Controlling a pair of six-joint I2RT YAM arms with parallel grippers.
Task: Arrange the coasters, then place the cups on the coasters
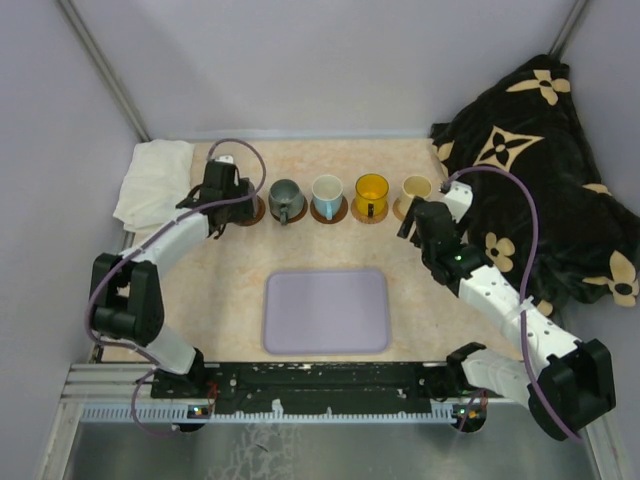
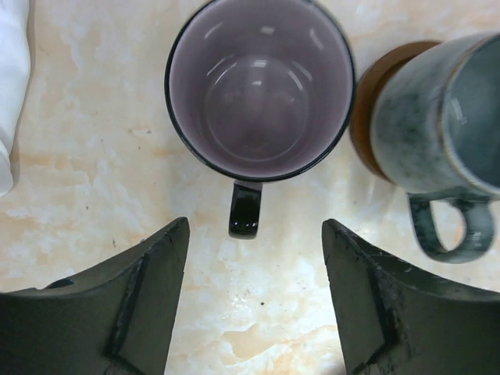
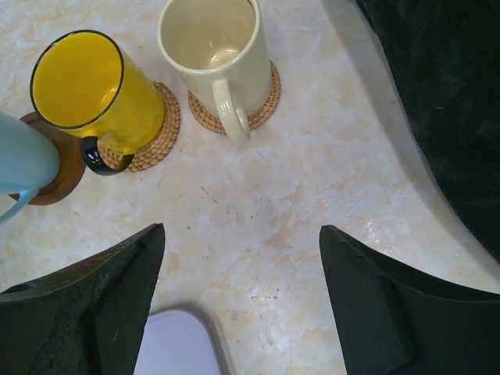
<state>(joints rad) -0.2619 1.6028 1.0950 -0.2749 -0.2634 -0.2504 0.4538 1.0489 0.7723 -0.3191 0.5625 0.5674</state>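
Five cups stand in a row at the back. The mauve cup (image 2: 260, 86) sits upright just ahead of my open left gripper (image 2: 256, 226), its handle pointing at the gap between the fingers, untouched. My left gripper (image 1: 225, 190) covers it from above, with a brown coaster (image 1: 253, 212) edge showing beside it. The grey-green cup (image 2: 445, 117) stands on a brown coaster (image 2: 367, 101). The blue-handled cup (image 1: 327, 197), yellow cup (image 3: 86, 86) and cream cup (image 3: 215, 47) each rest on a coaster. My right gripper (image 3: 242, 230) hangs open and empty, short of the cream cup.
A lavender tray (image 1: 326, 311) lies mid-table, its corner (image 3: 176, 344) under my right gripper. A black flowered blanket (image 1: 540, 160) is heaped at the right, close to the cream cup. A white cloth (image 1: 155, 180) lies at the back left.
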